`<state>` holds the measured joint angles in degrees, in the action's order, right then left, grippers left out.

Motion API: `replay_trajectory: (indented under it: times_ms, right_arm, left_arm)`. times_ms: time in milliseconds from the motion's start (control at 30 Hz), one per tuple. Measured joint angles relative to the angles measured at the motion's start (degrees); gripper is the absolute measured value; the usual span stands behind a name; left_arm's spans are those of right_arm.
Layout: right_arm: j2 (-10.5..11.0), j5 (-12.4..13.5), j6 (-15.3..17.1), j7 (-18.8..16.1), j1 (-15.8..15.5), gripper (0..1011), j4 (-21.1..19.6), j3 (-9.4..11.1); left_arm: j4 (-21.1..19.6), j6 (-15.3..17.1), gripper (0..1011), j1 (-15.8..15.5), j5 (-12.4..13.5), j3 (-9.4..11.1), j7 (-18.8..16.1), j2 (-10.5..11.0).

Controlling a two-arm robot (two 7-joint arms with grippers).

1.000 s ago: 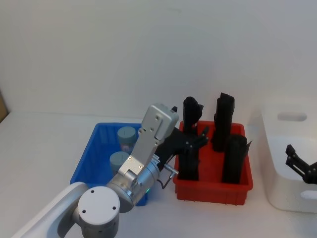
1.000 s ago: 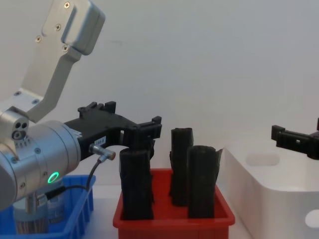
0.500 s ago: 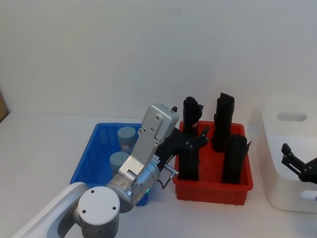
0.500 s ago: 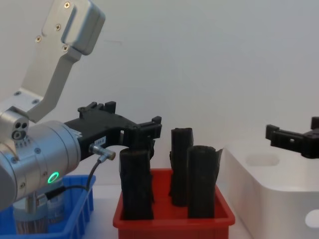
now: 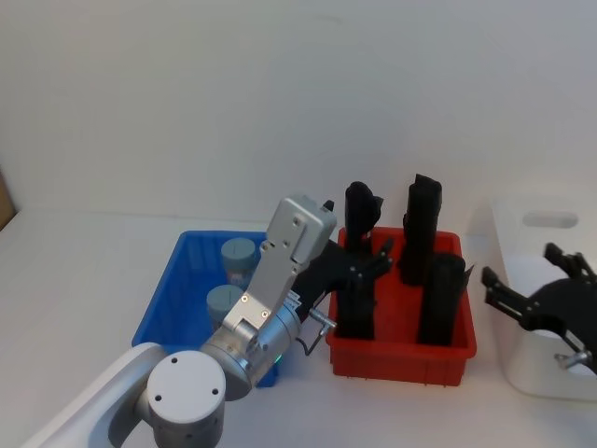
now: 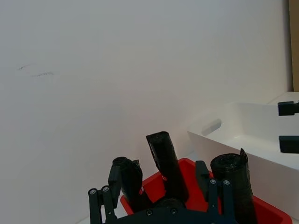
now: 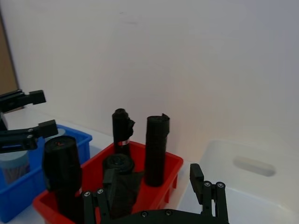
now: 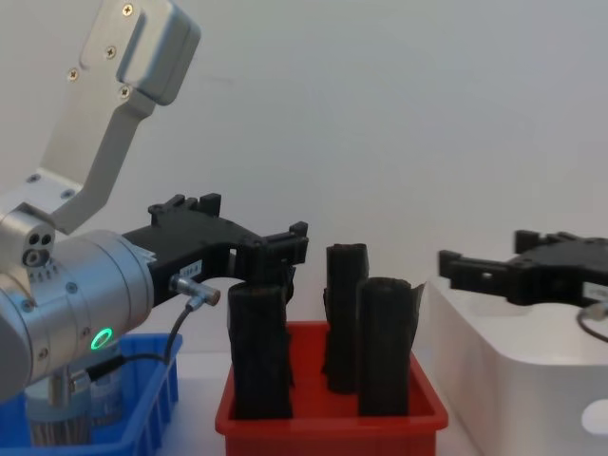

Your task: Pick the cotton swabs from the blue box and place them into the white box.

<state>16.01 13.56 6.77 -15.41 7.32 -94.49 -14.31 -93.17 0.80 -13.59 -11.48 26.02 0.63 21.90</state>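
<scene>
Two cotton swabs tubs [image 5: 239, 254] [image 5: 224, 303] with grey-blue lids stand in the blue box [image 5: 168, 294] at the left. My left gripper [image 5: 371, 261] hovers open and empty over the red bin, to the right of the blue box; its wide-apart fingers [image 6: 100, 203] frame the black rolls. The white box [image 5: 550, 220] stands at the far right. My right gripper [image 5: 520, 269] hangs open and empty above that box's left rim, pointing toward the red bin. In the chest view this right gripper [image 8: 494, 255] sits level with the roll tops.
A red bin [image 5: 401, 359] with several tall black rolls [image 5: 440, 299] stands between the blue and white boxes. My left arm's silver body [image 5: 270, 308] covers the blue box's right part. A plain white wall lies behind.
My right gripper has moved left, from over the white box to its left rim, nearer the red bin. The left arm and the tubs have not moved.
</scene>
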Motion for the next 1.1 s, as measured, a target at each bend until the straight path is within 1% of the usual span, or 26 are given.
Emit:
replay_trajectory:
  times_ms: [67,100,167,233,300,367,467,600,667,733,833,933,967,1100]
  right_arm:
    - [-0.3,-0.5,0.7,-1.3,1.0,1001,0.8,-0.1]
    - [-0.6,-1.0,1.4,-2.9,1.9,1001,1.5,-0.3]
    - [-0.9,-1.6,2.1,-4.3,2.9,1001,2.4,-0.5]
    - [-1.2,-2.8,3.3,-6.6,4.4,1001,3.5,-0.7]
    - [-1.5,-3.6,4.1,-8.0,5.3,1001,4.2,-0.9]
    - [-2.0,-5.5,5.6,-10.8,7.3,1001,5.8,-1.3]
    - [-2.5,-7.0,6.7,-12.4,8.8,1001,7.1,-1.8]
    - [-3.7,-10.2,8.8,-14.6,11.3,1001,9.4,-2.7]
    - [-4.3,-11.7,9.7,-14.9,12.4,1002,10.5,-3.3]
    - [-4.5,-12.1,10.0,-14.9,12.7,1001,10.8,-3.5]
    - [-5.8,-14.0,11.3,-14.1,14.1,1001,12.4,-4.5]
    - [-6.7,-14.9,12.1,-13.3,14.9,1001,13.6,-5.2]
    - [-6.7,-14.9,12.1,-13.3,14.9,1002,13.6,-5.2]
    - [-8.2,-15.7,13.6,-12.2,16.0,1001,15.2,-6.3]
  left_arm:
    - [0.0,0.0,1004,0.0,0.0,0.0,0.0,0.0]
    - [0.0,0.0,1004,0.0,0.0,0.0,0.0,0.0]
    - [0.0,0.0,1004,0.0,0.0,0.0,0.0,0.0]
    - [0.0,0.0,1004,0.0,0.0,0.0,0.0,0.0]
    - [0.0,0.0,1004,0.0,0.0,0.0,0.0,0.0]
    - [0.0,0.0,1004,0.0,0.0,0.0,0.0,0.0]
    - [0.0,0.0,1004,0.0,0.0,0.0,0.0,0.0]
    - [0.0,0.0,1004,0.0,0.0,0.0,0.0,0.0]
    - [0.0,0.0,1004,0.0,0.0,0.0,0.0,0.0]
    - [0.0,0.0,1004,0.0,0.0,0.0,0.0,0.0]
    - [0.0,0.0,1004,0.0,0.0,0.0,0.0,0.0]
    - [0.0,0.0,1004,0.0,0.0,0.0,0.0,0.0]
    - [0.0,0.0,1004,0.0,0.0,0.0,0.0,0.0]
    - [0.0,0.0,1004,0.0,0.0,0.0,0.0,0.0]
